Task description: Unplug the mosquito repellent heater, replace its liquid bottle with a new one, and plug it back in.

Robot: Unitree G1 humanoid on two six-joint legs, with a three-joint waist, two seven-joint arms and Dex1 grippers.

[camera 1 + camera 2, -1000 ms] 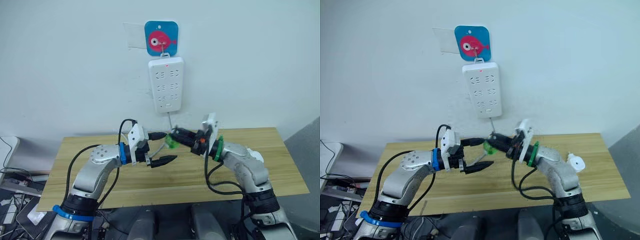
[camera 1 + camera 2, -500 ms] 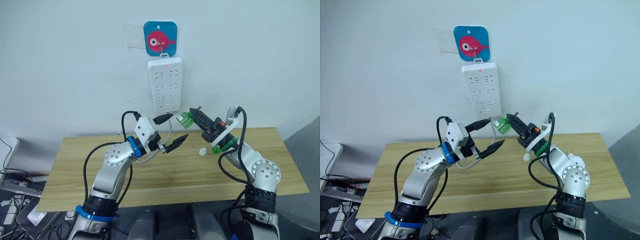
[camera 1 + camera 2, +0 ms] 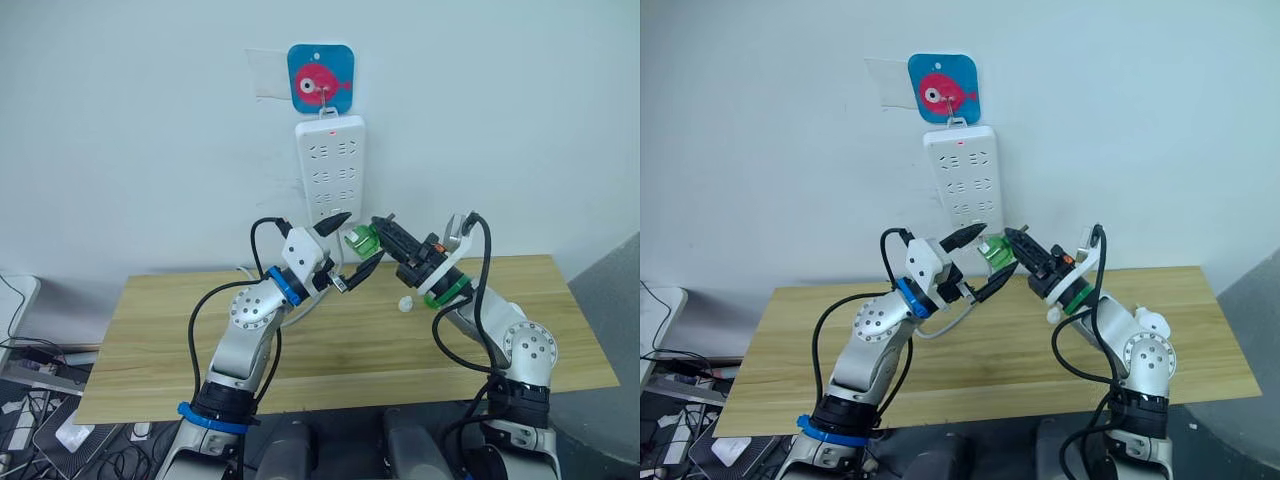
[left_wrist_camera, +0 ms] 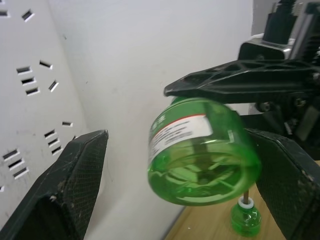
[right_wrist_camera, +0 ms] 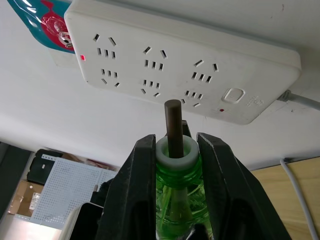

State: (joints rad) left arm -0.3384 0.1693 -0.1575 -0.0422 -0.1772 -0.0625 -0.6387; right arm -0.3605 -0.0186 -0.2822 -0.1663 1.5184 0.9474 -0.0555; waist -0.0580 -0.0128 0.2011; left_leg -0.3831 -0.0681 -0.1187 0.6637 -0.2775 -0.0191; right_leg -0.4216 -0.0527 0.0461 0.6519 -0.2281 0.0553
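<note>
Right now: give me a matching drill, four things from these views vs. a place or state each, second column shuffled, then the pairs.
Things:
1. green bottle
2. power strip
3. left gripper
4. white cap

Place or state:
A. lying on the wooden table
B. open, fingers either side of the bottle
C. hanging on the wall under a fish sticker
D. clamped in the right gripper

Pairs: 1-D, 2-C, 3-B, 4-A

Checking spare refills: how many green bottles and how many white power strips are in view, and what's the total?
Green bottles: 2
White power strips: 1
Total: 3
</note>
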